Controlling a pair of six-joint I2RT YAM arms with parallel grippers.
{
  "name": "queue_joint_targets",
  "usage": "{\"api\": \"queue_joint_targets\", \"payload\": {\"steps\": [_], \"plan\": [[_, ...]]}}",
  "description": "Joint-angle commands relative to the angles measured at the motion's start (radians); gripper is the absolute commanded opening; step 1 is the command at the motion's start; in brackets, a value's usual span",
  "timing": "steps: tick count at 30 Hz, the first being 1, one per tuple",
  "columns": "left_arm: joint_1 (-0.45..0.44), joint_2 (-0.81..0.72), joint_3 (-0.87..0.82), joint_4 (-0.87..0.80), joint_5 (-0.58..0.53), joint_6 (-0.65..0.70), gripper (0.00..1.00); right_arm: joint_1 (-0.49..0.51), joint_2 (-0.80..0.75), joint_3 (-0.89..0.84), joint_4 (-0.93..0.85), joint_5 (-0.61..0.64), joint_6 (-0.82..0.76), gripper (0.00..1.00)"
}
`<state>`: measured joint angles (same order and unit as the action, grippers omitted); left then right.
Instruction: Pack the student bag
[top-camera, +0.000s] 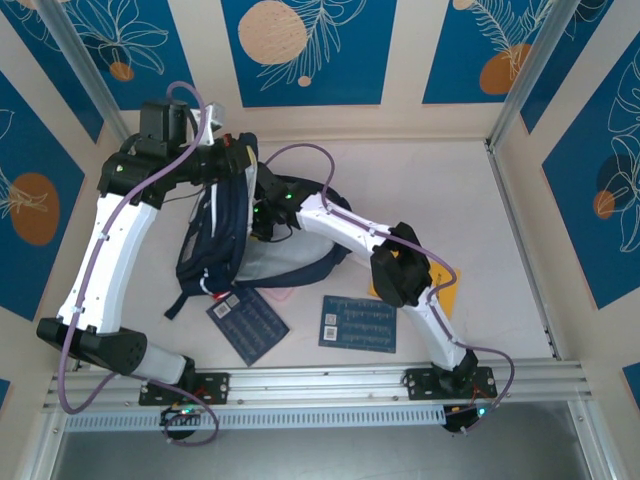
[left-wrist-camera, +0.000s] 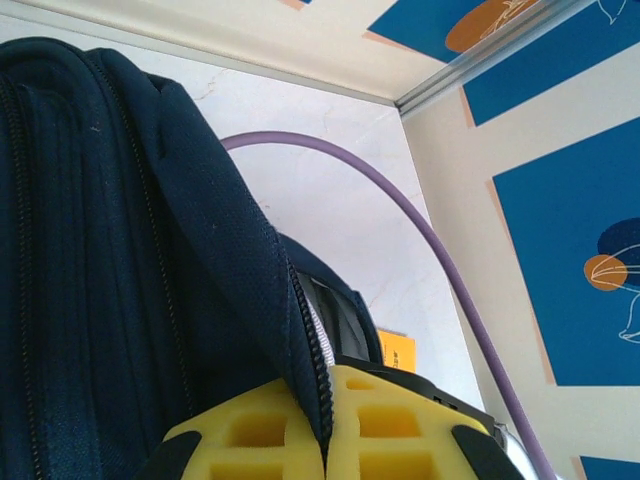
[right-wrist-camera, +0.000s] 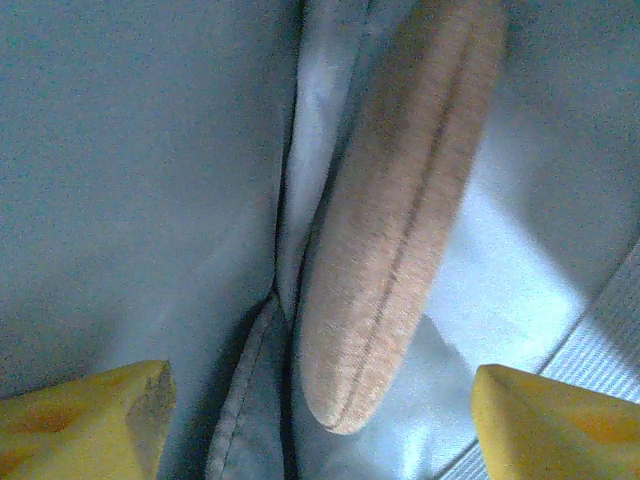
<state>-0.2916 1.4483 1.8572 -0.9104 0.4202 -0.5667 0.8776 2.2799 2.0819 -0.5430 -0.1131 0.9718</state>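
The student bag, dark navy, lies at the table's middle left with its mouth held apart. My left gripper is at the bag's far end. In the left wrist view its yellow fingers are shut on the bag's zipper edge. My right gripper reaches inside the bag. There its yellow fingertips stand wide apart and open over the grey lining. A long tan, cork-like pouch lies between them, touching neither.
Two dark blue printed cards lie flat near the front edge, before the bag. A yellow-orange flat item sits partly under my right arm. Walls close in the back and both sides.
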Motion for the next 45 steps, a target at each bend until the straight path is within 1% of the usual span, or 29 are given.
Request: {"api": "queue_joint_targets", "payload": {"steps": [1,5,7,11,16,21,24,27,30,33,37,40,43,45], "plan": [[0.006,-0.028,0.072,0.103,0.026,0.028,0.0,0.003,-0.058,-0.032,0.02,-0.021,-0.014,0.79],[0.009,-0.037,0.068,0.081,-0.041,0.035,0.0,0.001,-0.095,-0.042,0.031,-0.033,-0.054,0.77],[0.024,-0.049,0.049,0.082,-0.097,0.017,0.0,0.001,-0.131,-0.057,0.028,0.002,-0.076,0.76],[0.085,-0.085,-0.028,0.137,-0.124,-0.051,0.0,-0.011,-0.23,-0.101,-0.009,0.1,-0.09,0.73],[0.158,-0.102,-0.078,0.209,-0.14,-0.129,0.0,-0.033,-0.389,-0.22,0.009,0.172,-0.14,0.73],[0.208,-0.104,-0.073,0.221,-0.222,-0.139,0.0,-0.065,-0.547,-0.338,0.02,0.236,-0.182,0.72],[0.233,-0.098,-0.072,0.23,-0.232,-0.142,0.0,-0.083,-0.638,-0.439,0.056,0.251,-0.194,0.7],[0.247,-0.078,-0.07,0.244,-0.236,-0.144,0.0,-0.097,-0.714,-0.54,0.074,0.25,-0.202,0.67],[0.247,-0.054,-0.077,0.265,-0.235,-0.139,0.0,-0.104,-0.765,-0.647,0.103,0.244,-0.207,0.59],[0.247,-0.025,-0.11,0.301,-0.188,-0.151,0.0,-0.108,-0.778,-0.727,0.12,0.236,-0.189,0.53],[0.235,0.014,-0.21,0.361,-0.103,-0.186,0.0,-0.102,-0.737,-0.771,0.069,0.25,-0.118,0.51],[0.212,0.021,-0.304,0.395,-0.086,-0.192,0.0,-0.087,-0.677,-0.759,-0.002,0.275,-0.034,0.59],[0.192,0.021,-0.395,0.436,-0.074,-0.204,0.0,-0.074,-0.603,-0.726,-0.082,0.306,0.098,0.64],[0.183,0.02,-0.446,0.458,-0.065,-0.214,0.0,-0.063,-0.545,-0.687,-0.135,0.304,0.177,0.66]]}}
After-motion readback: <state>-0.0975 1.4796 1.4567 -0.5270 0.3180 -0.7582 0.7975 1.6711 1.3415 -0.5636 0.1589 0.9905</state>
